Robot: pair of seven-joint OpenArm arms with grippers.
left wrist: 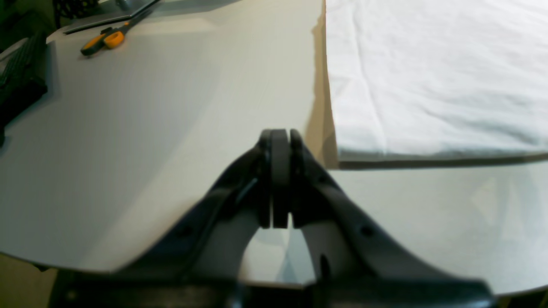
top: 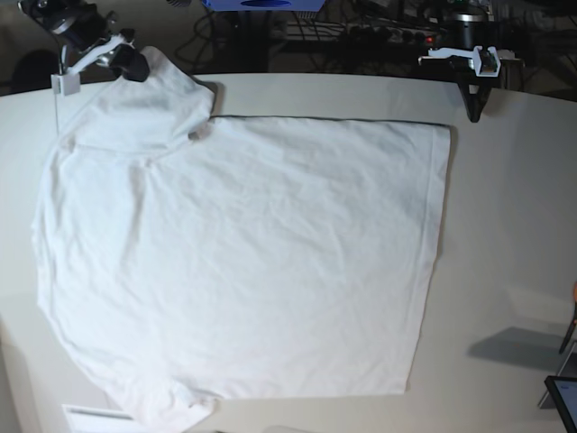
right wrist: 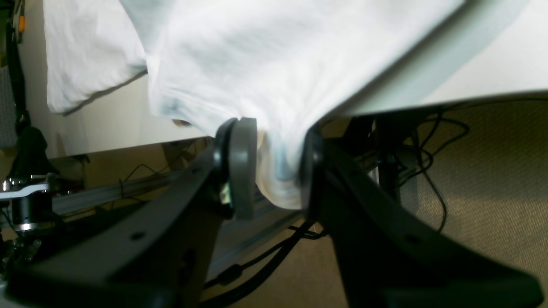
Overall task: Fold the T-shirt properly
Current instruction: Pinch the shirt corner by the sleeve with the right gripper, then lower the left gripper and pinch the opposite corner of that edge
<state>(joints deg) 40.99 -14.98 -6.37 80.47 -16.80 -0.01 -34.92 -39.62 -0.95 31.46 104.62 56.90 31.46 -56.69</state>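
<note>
T-shirt [top: 243, 262]: in the base view its hem edge at 6 o'clock runs off the frame; the left wrist view cuts it off at 12 and 3 o'clock.
Collar tag: too small to read; only a dark speck shows near the neck fold.
Cloth in right tool [right wrist: 274, 171]: blurred, so which part of the garment is pinched cannot be told.
Scissors [left wrist: 105, 39]: soft focus, blades partly lost against a dark strip at 11 o'clock.
Tabletop [top: 505, 234]: cropped at 3 o'clock, where dark objects are only partly seen.
</note>
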